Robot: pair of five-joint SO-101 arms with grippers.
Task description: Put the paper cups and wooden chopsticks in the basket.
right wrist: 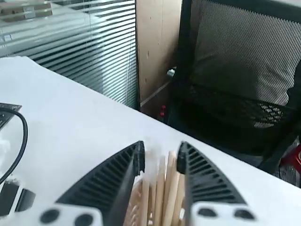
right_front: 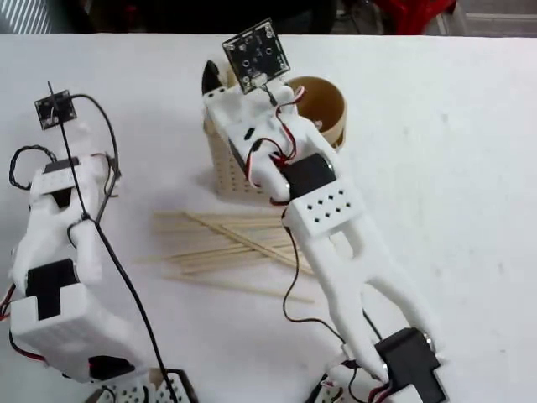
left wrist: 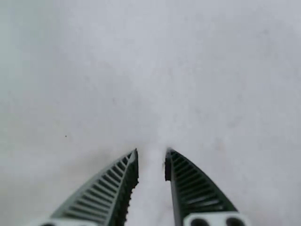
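Observation:
A white perforated basket (right_front: 221,170) stands at the table's middle back, mostly under my right arm. My right gripper (right_front: 216,81) (right wrist: 161,149) hangs over the basket's far edge, a little open over a bundle of wooden chopsticks (right wrist: 164,190) that stand upright in the basket. Several more chopsticks (right_front: 226,248) lie scattered on the table in front of the basket. A brown paper cup (right_front: 325,102) stands upright at the basket's far right corner; I cannot tell whether it is inside. My left gripper (left wrist: 151,157) hovers a little open over bare white table at the left, with nothing in it.
The left arm (right_front: 59,243) rests along the table's left side with its black cable (right_front: 126,277) trailing toward the front edge. A black mesh chair (right wrist: 244,80) and window blinds (right wrist: 70,37) stand beyond the table's far edge.

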